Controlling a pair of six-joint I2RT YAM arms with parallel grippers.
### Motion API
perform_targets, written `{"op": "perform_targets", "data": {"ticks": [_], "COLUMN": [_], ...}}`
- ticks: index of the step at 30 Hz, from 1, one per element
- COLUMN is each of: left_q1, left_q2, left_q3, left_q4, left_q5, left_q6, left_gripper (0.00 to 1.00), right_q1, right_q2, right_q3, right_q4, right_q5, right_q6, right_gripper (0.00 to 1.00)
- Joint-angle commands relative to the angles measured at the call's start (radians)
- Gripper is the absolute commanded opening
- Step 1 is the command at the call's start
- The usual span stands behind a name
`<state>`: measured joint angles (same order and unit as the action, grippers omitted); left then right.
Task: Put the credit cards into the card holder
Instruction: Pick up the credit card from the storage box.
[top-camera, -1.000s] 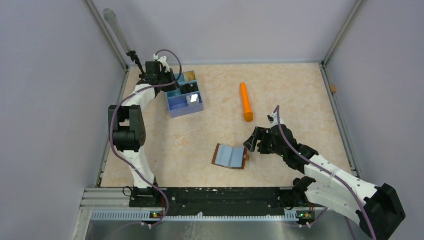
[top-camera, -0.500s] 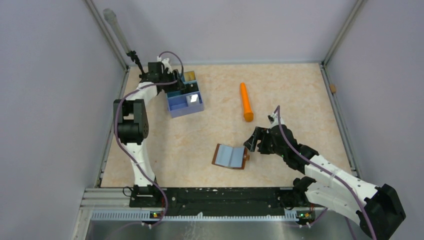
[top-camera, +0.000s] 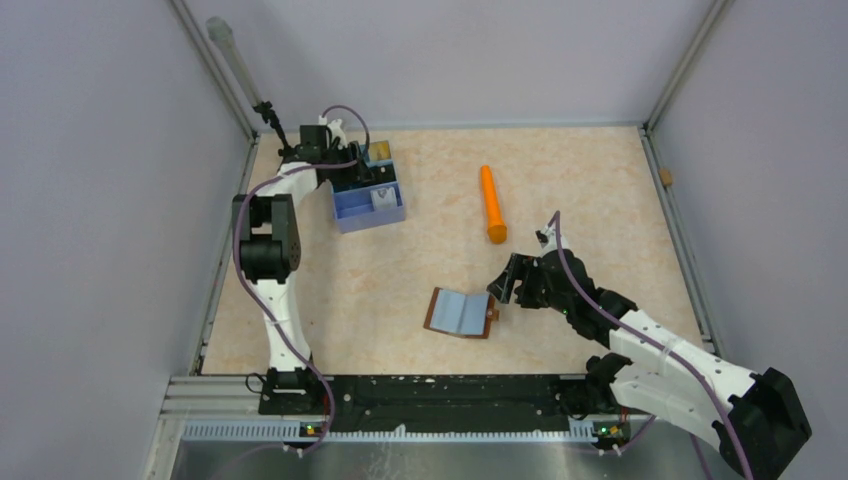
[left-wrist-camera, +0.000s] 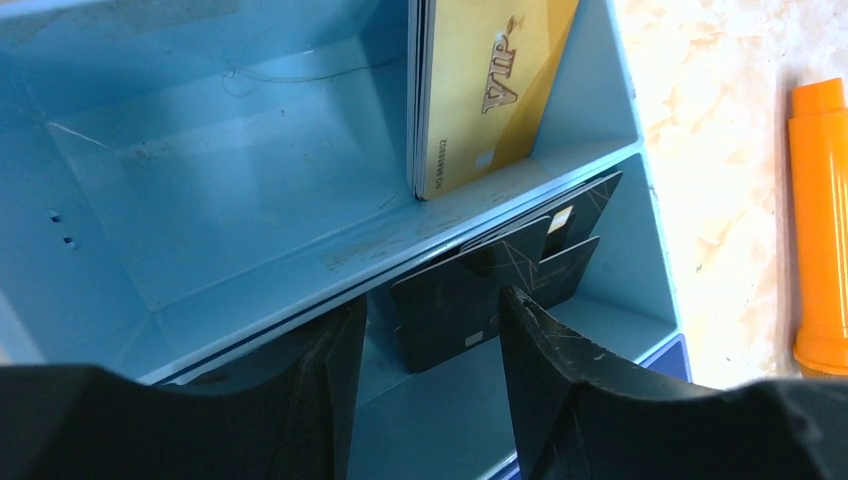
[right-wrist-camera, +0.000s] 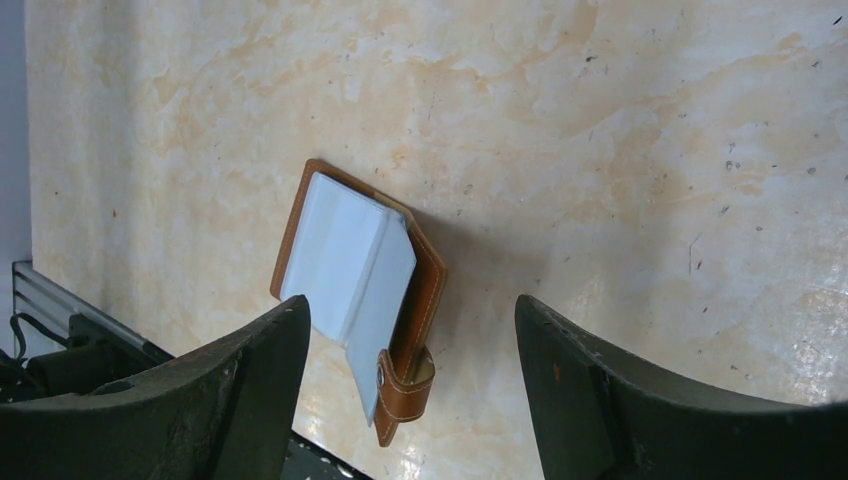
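Note:
The brown leather card holder (top-camera: 462, 312) lies open on the table, pale lining up, its snap tab (right-wrist-camera: 405, 385) at its right end. My right gripper (top-camera: 503, 287) hovers just right of it, open and empty; in the right wrist view the holder (right-wrist-camera: 355, 270) lies between my spread fingers (right-wrist-camera: 262, 385). My left gripper (top-camera: 355, 168) is open, low over the blue tray (top-camera: 345, 210). In the left wrist view a tan-gold card (left-wrist-camera: 495, 90) leans in the far compartment. Black cards (left-wrist-camera: 480, 290) stand in the middle one, between my fingers (left-wrist-camera: 545, 380) but ahead of the tips. A white card (top-camera: 381, 198) lies in the front compartment.
An orange marker (top-camera: 491, 203) lies right of the tray, also at the right edge of the left wrist view (left-wrist-camera: 820, 220). The enclosure's walls and corner posts ring the table; the tray sits near the back left corner.
My left gripper has moved right from the tray's back left corner to over its compartments. The right arm and the card holder have not moved.

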<state>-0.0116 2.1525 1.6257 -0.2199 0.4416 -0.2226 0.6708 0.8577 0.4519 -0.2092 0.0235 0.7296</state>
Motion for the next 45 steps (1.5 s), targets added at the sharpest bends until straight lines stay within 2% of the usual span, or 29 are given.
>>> {"op": "perform_targets", "data": {"ticks": [1, 7, 15, 25, 38, 45], "left_q1": [0.005, 0.005, 0.004, 0.032, 0.032, 0.032], "left_q2": [0.019, 0.032, -0.039, -0.149, -0.351, -0.487], "left_q3": [0.058, 0.075, 0.007, -0.087, -0.181, -0.234], "left_q4": [0.005, -0.004, 0.044, 0.101, 0.24, 0.237], "left_q5": [0.002, -0.006, -0.017, -0.003, 0.031, 0.026], "left_q6": [-0.005, -0.018, -0.014, 0.004, -0.016, -0.024], "left_gripper": [0.54, 0.4, 0.18, 0.0, 0.0, 0.0], "right_q1": [-0.01, -0.01, -0.01, -0.01, -0.01, -0.01], "right_q2": [-0.008, -0.011, -0.017, -0.022, -0.033, -0.063], "right_q3": [0.011, 0.01, 0.01, 0.012, 0.035, 0.069], "right_q4": [0.018, 0.014, 0.007, 0.004, -0.021, -0.059], "right_q5": [-0.005, -0.004, -0.002, -0.004, 0.013, 0.023], "right_q6": [0.008, 0.008, 0.008, 0.01, -0.007, -0.03], "right_gripper": [0.73, 0.73, 0.73, 0.73, 0.73, 0.73]}}
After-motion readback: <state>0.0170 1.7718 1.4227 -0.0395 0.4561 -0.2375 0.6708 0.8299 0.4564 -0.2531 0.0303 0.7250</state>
